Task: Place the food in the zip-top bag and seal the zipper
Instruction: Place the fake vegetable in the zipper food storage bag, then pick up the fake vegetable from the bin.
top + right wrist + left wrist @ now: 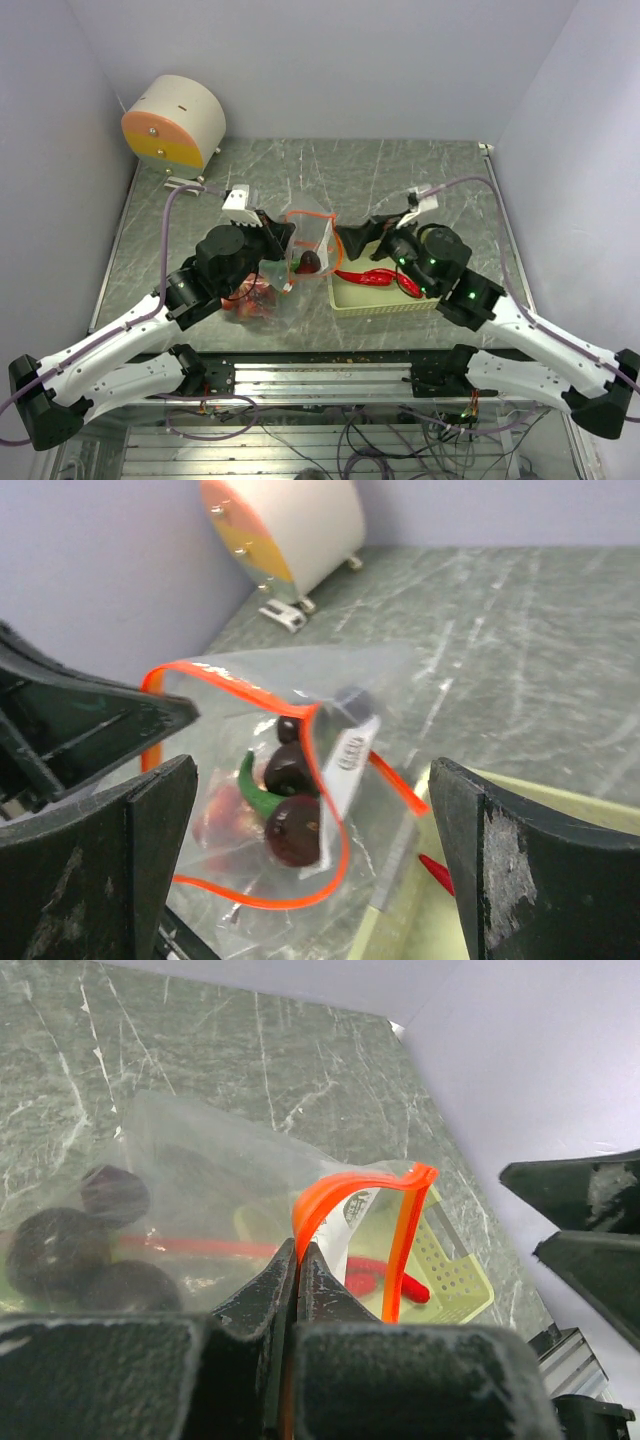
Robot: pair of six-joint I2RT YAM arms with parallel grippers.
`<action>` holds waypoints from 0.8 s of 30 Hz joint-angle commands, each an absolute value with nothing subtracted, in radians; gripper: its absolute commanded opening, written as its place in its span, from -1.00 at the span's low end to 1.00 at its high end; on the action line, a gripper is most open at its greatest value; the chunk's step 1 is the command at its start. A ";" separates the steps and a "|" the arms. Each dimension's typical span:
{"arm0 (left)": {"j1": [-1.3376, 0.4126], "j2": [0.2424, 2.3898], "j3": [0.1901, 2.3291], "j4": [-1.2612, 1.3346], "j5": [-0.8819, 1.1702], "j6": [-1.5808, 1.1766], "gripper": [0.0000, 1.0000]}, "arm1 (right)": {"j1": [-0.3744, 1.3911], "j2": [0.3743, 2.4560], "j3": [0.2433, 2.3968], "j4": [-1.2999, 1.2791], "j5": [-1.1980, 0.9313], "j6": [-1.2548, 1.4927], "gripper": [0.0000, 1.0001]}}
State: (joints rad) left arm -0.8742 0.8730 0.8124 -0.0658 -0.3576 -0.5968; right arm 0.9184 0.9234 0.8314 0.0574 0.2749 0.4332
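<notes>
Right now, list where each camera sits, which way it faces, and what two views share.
Top: above and behind, looking down at the table; both arms show.
Left wrist: faces rightward past the bag to the basket; the left gripper, shut on the zipper, shows.
Right wrist: faces leftward into the bag's mouth; the open right gripper frames it.
Shared: both wrist views show the dark fruit inside.

Clear crinkly plastic bag (262, 685), glossy stone-look table (400, 170)

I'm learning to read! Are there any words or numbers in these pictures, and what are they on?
White label on the zip-top bag: dark print, too blurred to read.
Nothing else shows any words, numbers or signs.
</notes>
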 commanded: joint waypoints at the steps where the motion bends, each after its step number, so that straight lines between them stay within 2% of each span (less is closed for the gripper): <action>1: -0.876 0.860 0.820 -0.046 -0.353 -0.604 -0.86 | 0.920 0.856 0.799 -0.235 0.508 0.515 1.00; 5: -0.876 0.849 0.809 -0.036 -0.349 -0.607 -0.86 | 0.882 0.923 0.790 -0.443 0.564 0.622 1.00; 12: -0.876 0.803 0.808 -0.061 -0.352 -0.604 -0.86 | 0.759 1.141 0.744 -0.427 0.289 0.540 0.97; 18: -0.876 0.770 0.798 -0.081 -0.372 -0.595 -0.86 | 0.760 1.249 0.761 -0.314 0.072 0.383 0.74; 23: -0.875 0.767 0.787 -0.077 -0.378 -0.594 -0.86 | 0.760 1.304 0.793 -0.321 0.194 0.325 0.64; 24: -0.876 0.767 0.784 -0.074 -0.381 -0.595 -0.86 | 0.760 1.318 0.800 -0.321 0.191 0.298 0.49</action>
State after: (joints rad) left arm -0.8742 0.7773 0.7998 -0.0834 -0.3626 -0.6018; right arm 0.7609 1.2831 0.7551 -0.3508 0.1665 0.3977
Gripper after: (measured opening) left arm 0.077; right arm 0.830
